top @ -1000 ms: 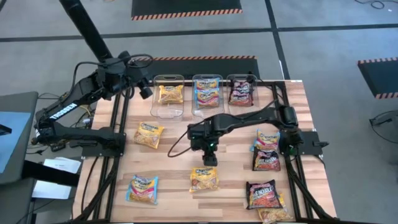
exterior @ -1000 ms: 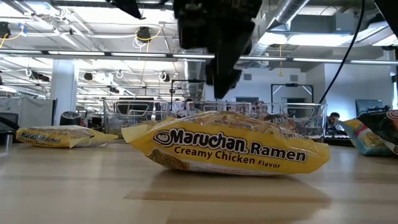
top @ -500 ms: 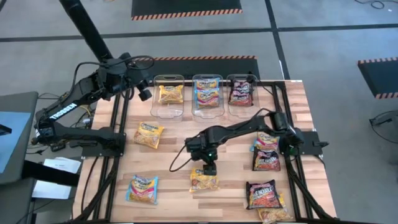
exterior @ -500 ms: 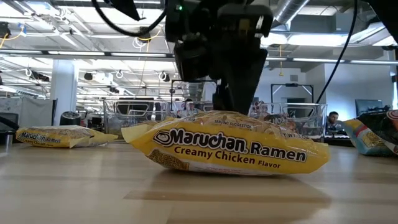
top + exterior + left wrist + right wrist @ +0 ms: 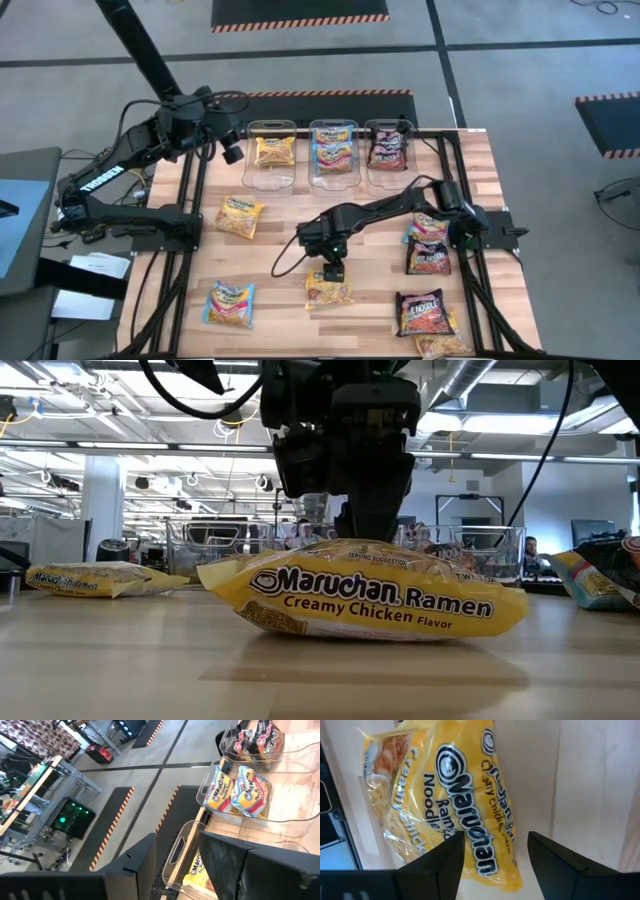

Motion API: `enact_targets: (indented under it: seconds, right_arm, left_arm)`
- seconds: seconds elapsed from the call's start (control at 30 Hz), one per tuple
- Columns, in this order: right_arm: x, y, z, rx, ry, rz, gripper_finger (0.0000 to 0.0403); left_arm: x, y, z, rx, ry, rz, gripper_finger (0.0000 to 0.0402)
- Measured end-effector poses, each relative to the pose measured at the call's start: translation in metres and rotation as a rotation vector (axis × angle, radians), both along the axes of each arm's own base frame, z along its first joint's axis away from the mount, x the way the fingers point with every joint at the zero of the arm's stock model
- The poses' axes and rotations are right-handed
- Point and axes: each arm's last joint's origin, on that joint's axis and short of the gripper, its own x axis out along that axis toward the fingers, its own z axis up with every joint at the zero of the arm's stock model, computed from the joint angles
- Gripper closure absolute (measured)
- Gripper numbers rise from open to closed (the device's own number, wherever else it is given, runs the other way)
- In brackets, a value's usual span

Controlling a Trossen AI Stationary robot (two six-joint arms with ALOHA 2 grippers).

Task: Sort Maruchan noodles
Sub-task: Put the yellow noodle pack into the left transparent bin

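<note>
A yellow Maruchan Creamy Chicken packet [image 5: 328, 290] [image 5: 365, 600] [image 5: 455, 805] lies flat on the table near the near edge, in the middle. My right gripper [image 5: 332, 268] [image 5: 370, 525] [image 5: 495, 862] hangs over the packet's far end, pointing down, open, one finger over the packet, the other past its far edge. My left gripper [image 5: 232, 150] [image 5: 177, 855] waits open, raised beside the far-left bin. Other packets lie about the table: yellow [image 5: 240, 216], blue-pink [image 5: 230, 303], dark [image 5: 420, 312]. My right gripper comes at the yellow packet's far end [image 5: 485, 855] from above, fingers [image 5: 440, 865] pointing down and straddling the packet's far edge. The packet lies flat on the table. Whether the fingers touch the wrapper, I cannot tell.
Three clear bins stand in a row at the far edge, holding yellow [image 5: 272, 152], blue-pink [image 5: 334, 150] and dark [image 5: 388, 146] packets. A cluster of packets [image 5: 430, 245] lies at the right side, and another yellow one [image 5: 440, 346] at the near right corner.
My right gripper has moved toward the near edge and come down until its fingers reach the top of the yellow packet's far end. It has stayed open. The packet has kept its place.
</note>
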Motion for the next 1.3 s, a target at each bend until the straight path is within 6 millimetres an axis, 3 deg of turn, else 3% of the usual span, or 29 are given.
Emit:
enact_targets:
  seconds: [0.5,0.8,0.93,1.2,1.3]
  right_arm:
    - [-0.004,0.015,-0.007,0.023,-0.013,0.034,0.0163]
    - [-0.005,0.012,-0.011,-0.003,0.014,-0.02,0.0168]
    - [-0.004,0.012,-0.011,-0.012,0.014,-0.045,0.0214]
    - [-0.002,0.011,-0.01,-0.009,-0.004,-0.059,0.0382]
    - [-0.002,0.012,-0.01,-0.006,0.0,-0.078,0.0391]
  left_arm:
    - [-0.001,0.0,-0.002,-0.007,0.021,-0.001,0.026]
    - [-0.001,0.0,-0.002,-0.003,0.026,-0.004,0.026]
    - [-0.001,0.0,-0.002,-0.003,0.026,-0.004,0.026]
    - [-0.001,0.0,-0.002,-0.003,0.027,-0.004,0.026]
    - [-0.001,0.0,-0.002,-0.003,0.027,-0.004,0.026]
